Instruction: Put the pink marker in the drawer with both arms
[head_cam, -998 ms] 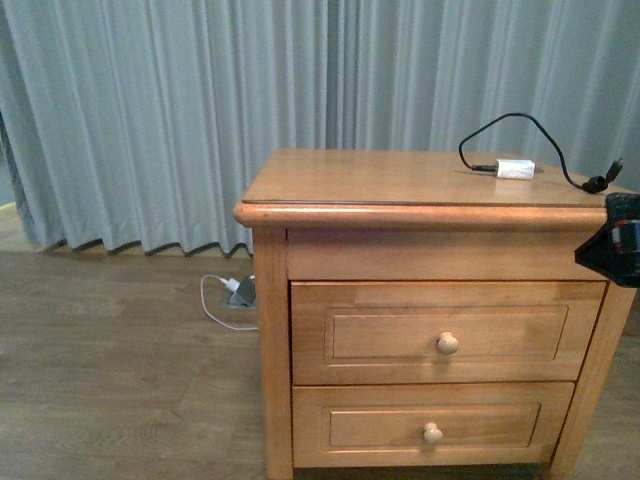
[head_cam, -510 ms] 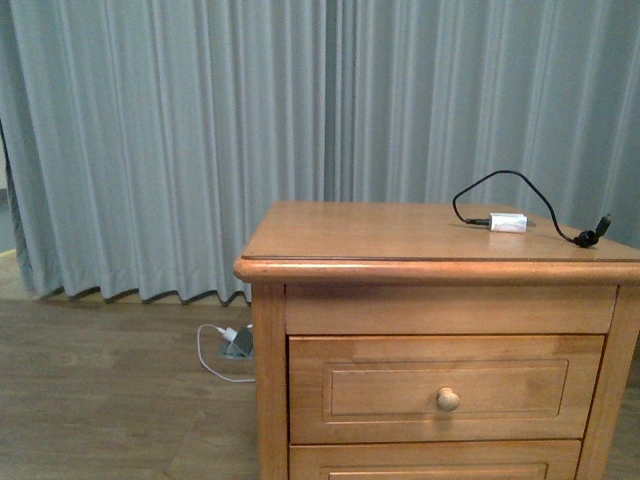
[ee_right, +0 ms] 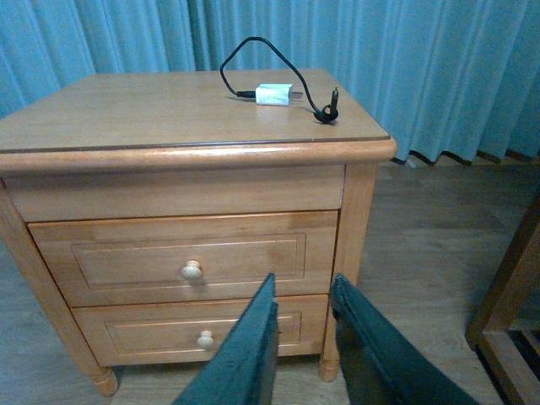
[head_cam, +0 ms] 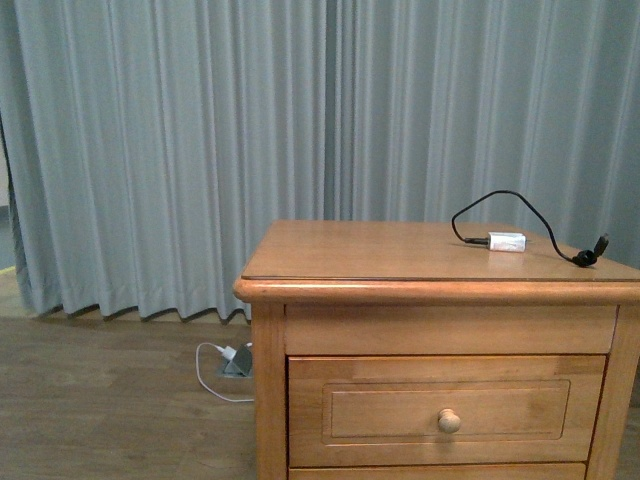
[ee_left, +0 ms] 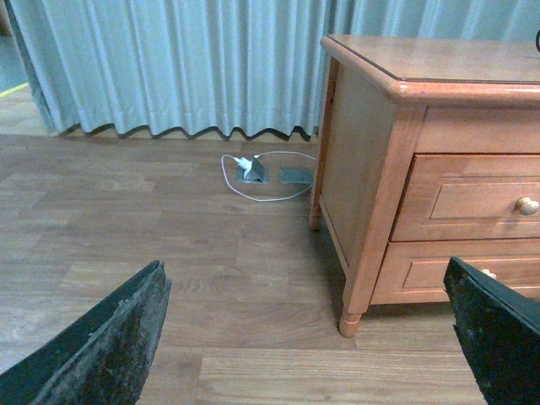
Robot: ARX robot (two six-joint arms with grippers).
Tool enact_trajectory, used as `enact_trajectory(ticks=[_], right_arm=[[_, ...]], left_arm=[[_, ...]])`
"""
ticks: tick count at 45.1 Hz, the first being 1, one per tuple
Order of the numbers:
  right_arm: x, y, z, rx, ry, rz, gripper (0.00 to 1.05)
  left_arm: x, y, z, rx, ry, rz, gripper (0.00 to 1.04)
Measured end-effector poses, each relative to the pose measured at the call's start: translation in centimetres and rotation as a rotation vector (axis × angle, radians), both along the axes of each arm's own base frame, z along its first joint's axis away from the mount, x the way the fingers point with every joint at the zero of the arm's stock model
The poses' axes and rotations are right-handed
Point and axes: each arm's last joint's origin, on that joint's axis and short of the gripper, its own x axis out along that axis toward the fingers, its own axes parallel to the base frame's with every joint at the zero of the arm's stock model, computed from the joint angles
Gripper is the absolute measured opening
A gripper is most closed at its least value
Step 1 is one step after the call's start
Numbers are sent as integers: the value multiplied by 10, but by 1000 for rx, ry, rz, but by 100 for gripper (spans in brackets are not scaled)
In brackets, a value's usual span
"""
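The pink marker shows in no view. The drawer (head_cam: 445, 410), the upper one of a honey-coloured nightstand, is shut, with its round knob (head_cam: 449, 421) at the middle. The left wrist view has the drawer (ee_left: 472, 198) off to one side, and my left gripper (ee_left: 305, 266) hangs open and wide over the wooden floor, away from the nightstand's corner leg. In the right wrist view my right gripper (ee_right: 305, 278) is open by a narrow gap, empty, in front of the lower drawer and short of the upper drawer (ee_right: 186, 253). Neither arm appears in the front view.
A white adapter (head_cam: 506, 241) with a black cable lies on the nightstand top (head_cam: 380, 250). A floor socket with a white cable (ee_left: 253, 171) sits by the grey curtain (head_cam: 200, 150). A wooden frame (ee_right: 510, 295) stands beside the nightstand.
The front view has lifted: the nightstand sits lower in the picture, the lower drawer has dropped out of sight, and the black arm part at the right edge is gone.
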Motion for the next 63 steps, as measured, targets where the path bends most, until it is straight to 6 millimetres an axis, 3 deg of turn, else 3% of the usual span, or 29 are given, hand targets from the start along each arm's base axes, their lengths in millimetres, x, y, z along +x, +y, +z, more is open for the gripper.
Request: enact_trajectory(ticks=[4, 14, 39, 63], right_arm=[[-9, 0, -11, -3, 0, 0, 1], [-26, 0, -29, -4, -2, 1, 1], [-47, 0, -51, -4, -13, 1, 1], [-59, 0, -52, -4, -16, 2, 1]], left_arm=[[0, 0, 0, 0, 0, 0, 99], [0, 0, 0, 0, 0, 0, 99], [0, 0, 0, 0, 0, 0, 99], [0, 0, 0, 0, 1, 0, 99]])
